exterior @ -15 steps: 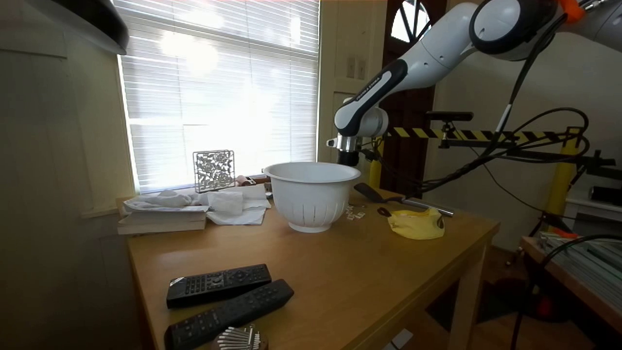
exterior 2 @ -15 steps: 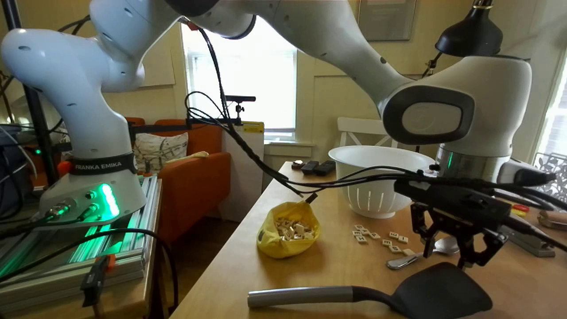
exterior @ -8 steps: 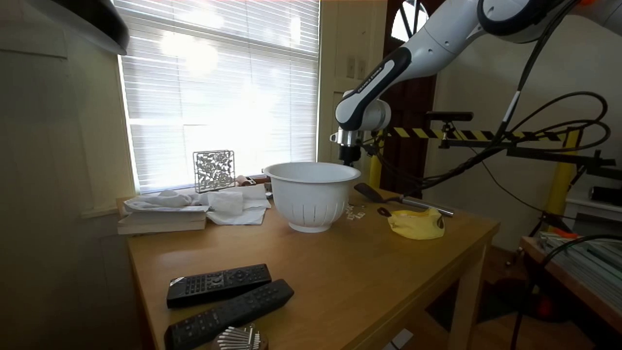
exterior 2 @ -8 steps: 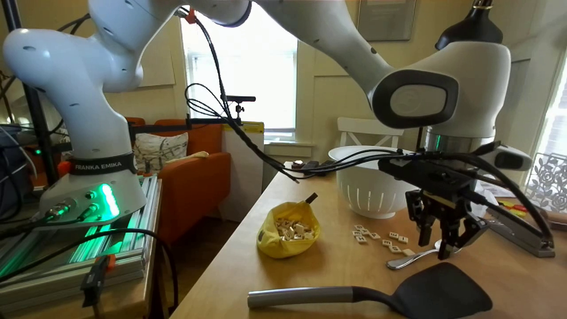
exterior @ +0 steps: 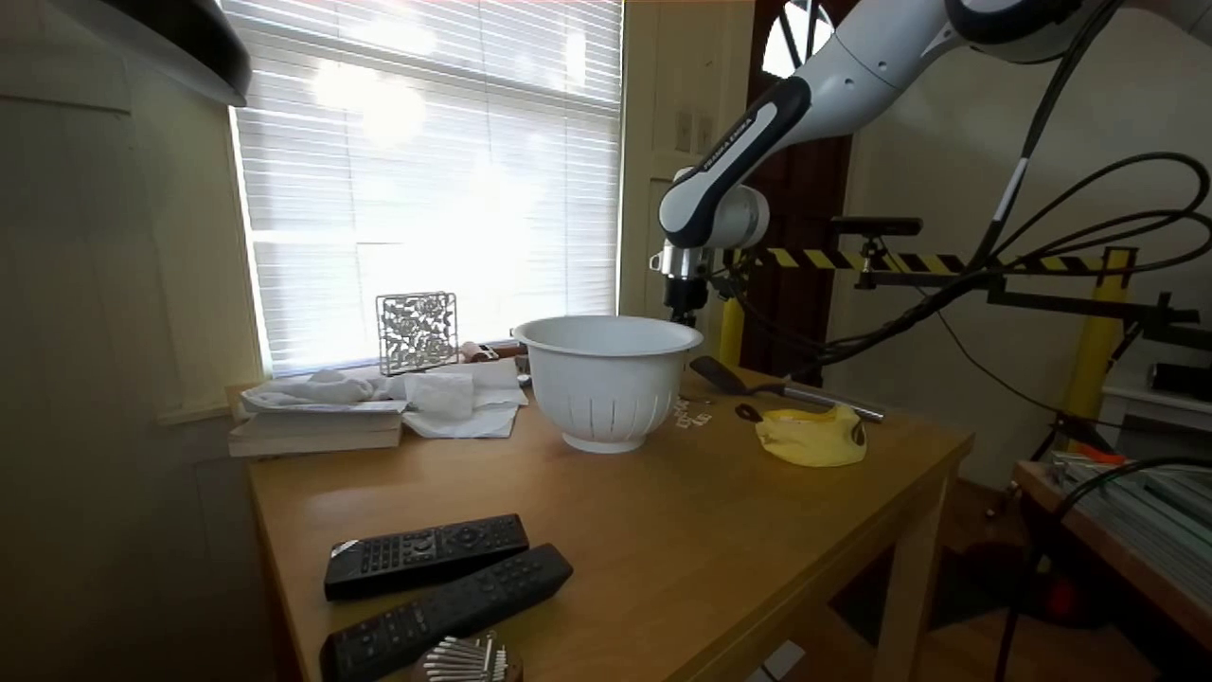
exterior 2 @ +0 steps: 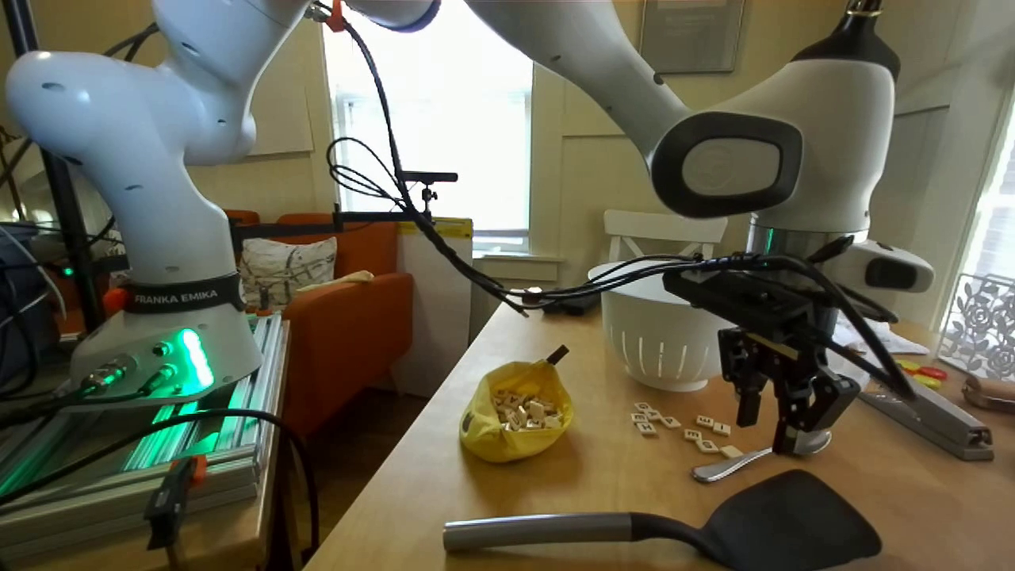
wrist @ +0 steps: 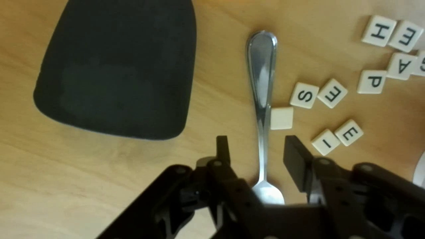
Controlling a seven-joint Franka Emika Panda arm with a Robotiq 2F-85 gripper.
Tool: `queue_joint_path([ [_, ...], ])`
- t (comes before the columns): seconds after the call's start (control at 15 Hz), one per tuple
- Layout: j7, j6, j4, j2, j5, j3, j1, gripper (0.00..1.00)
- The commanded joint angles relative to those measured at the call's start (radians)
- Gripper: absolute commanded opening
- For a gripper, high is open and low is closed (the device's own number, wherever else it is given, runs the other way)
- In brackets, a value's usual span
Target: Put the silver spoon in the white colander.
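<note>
Pale wood tabletop (wrist: 83, 176) fills my wrist view, and on it the silver spoon (wrist: 263, 113) lies flat below my gripper (wrist: 256, 146). Its thin neck runs through the space between the fingers; the handle stretches ahead of the hand and the bowl tucks back under it, partly hidden. My fingers stand apart, holding nothing; their height over the neck I can't judge well. Just ahead of the fingertip at that view's right, a blank tile (wrist: 282, 118) lies against the handle, or all but. Lettered tiles (wrist: 304, 95) scatter farther out on that side, and ahead on the opposite side is the black spatula (wrist: 119, 69), apart from the spoon. Over on the tile side, the white colander (exterior: 608, 384) stands upright near the hand.

I read this as lining up the grasp, with pick-up and placing both to come. Next I'd sink straight down, keep the neck centred, close, then lift enough to clear the rim. Drifting tileward could nudge that blank.
</note>
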Motion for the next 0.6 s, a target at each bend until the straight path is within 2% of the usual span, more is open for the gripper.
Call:
queue_joint_path([
  [0.0, 0.023, 0.042, -0.064, -0.025, 0.003, 0.017, -0.002, 0.47],
  [0.33, -0.002, 0.080, -0.069, -0.010, 0.028, 0.063, -0.029, 0.53],
  [0.53, -0.006, 0.131, -0.061, 0.004, 0.024, 0.079, -0.035, 0.50],
])
